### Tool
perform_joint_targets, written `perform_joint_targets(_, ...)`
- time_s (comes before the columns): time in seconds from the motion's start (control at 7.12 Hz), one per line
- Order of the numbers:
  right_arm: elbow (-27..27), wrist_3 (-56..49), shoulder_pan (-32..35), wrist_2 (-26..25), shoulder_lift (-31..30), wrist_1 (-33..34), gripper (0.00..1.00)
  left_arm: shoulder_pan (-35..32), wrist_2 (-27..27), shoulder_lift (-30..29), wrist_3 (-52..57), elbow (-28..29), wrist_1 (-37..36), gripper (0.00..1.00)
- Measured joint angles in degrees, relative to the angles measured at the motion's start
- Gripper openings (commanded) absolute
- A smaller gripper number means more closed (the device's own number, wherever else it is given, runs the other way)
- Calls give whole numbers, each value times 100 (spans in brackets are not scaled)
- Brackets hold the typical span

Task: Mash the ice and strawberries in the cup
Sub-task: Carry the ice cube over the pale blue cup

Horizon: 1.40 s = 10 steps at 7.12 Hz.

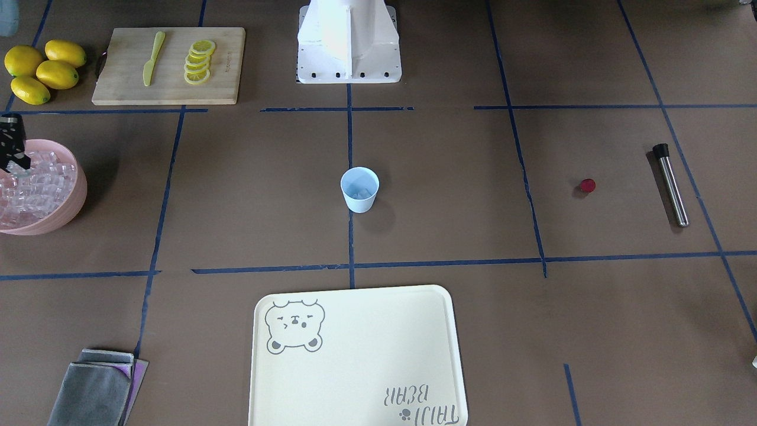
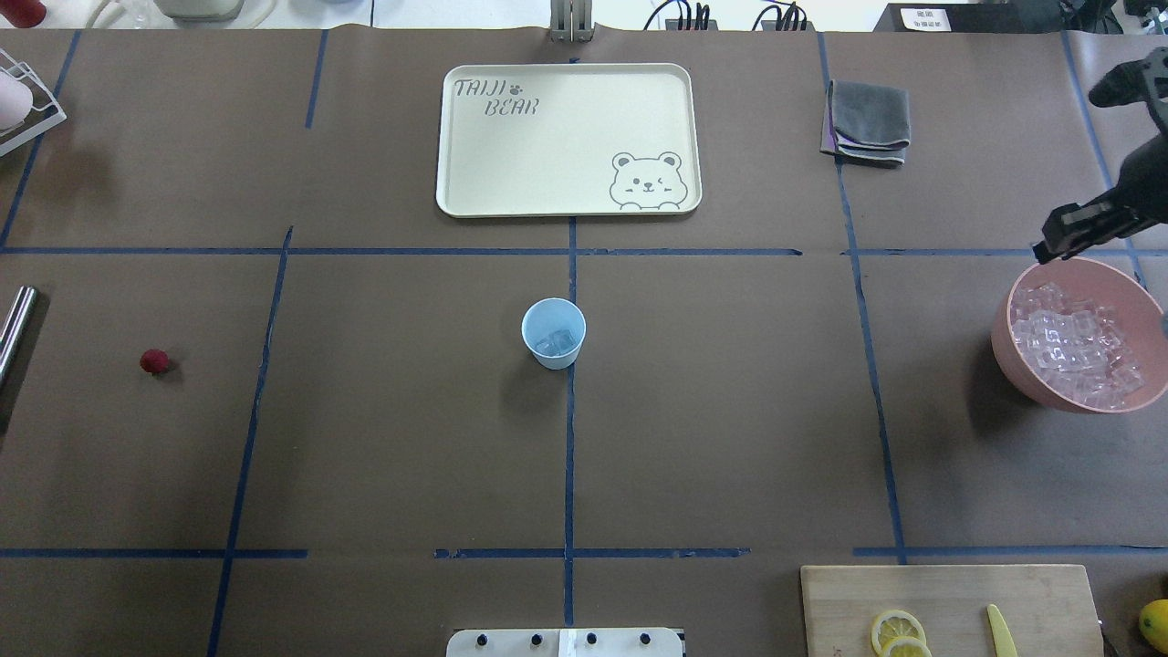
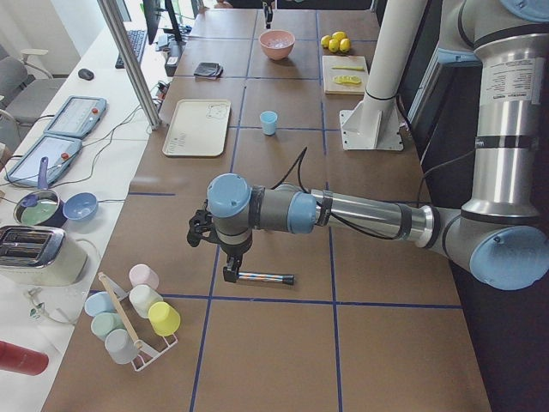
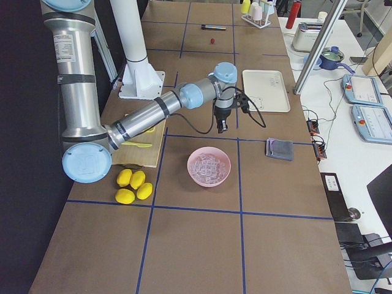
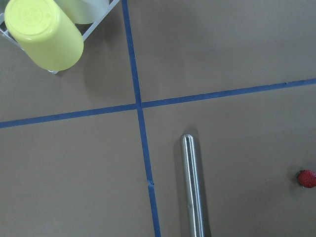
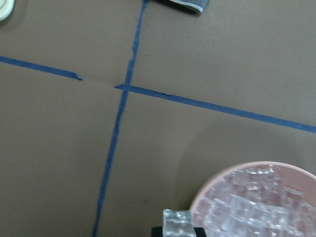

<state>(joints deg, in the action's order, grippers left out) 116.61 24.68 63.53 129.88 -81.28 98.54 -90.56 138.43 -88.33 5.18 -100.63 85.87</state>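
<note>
The pale blue cup point(image 1: 359, 189) stands at the table's middle with a few ice cubes in it; it also shows in the overhead view point(image 2: 553, 333). The pink bowl point(image 2: 1013, 351) holds several ice cubes point(image 2: 1077, 342). My right gripper point(image 2: 1058, 239) hangs over the bowl's far rim, shut on one ice cube point(image 6: 177, 222). The red strawberry point(image 2: 154, 361) lies alone on my left side of the table and shows in the left wrist view point(image 5: 307, 178). My left gripper point(image 3: 230, 273) hovers over a steel muddler point(image 5: 192, 187); it is wide open.
A cream tray point(image 2: 474, 182) lies beyond the cup. A grey cloth point(image 2: 867, 123) lies at the far right. A cutting board point(image 1: 118, 89) with lemon slices point(image 1: 199, 61) and a knife lies near whole lemons point(image 1: 44, 71). A rack of cups point(image 3: 141, 313) stands at the left end.
</note>
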Motion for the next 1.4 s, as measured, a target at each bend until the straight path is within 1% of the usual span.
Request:
perform_joint_targets(0.28, -127, 1420, -1064, -409, 1144, 264, 0, 3, 0, 0, 1, 9, -6, 100)
perform_joint_targets(0.42, -353, 2153, -1542, -669, 1774, 330, 0, 4, 0, 0, 1, 25, -6, 100)
perform_joint_targets(0.7, -1142, 3182, -2356, -1337, 3091, 468, 0, 10, 0, 5, 3, 78, 5, 100)
perform_joint_targets(0.84, -1690, 3374, -2717, -1722, 3649, 495, 0, 18, 0, 8, 6, 99, 7, 100)
perform_joint_targets(0.98, -2149, 3439, -2968, -2011, 4026, 504, 0, 24, 0, 8, 11, 114, 8, 100)
perform_joint_targets(1.12, -2407, 3459, -3100, -2155, 4208, 505, 0, 33, 0, 12, 13, 119, 11, 100)
perform_joint_targets(1.4, -2569, 3472, -3212, -2233, 4311, 495, 1, 44, -2, 12, 14, 128, 19, 100)
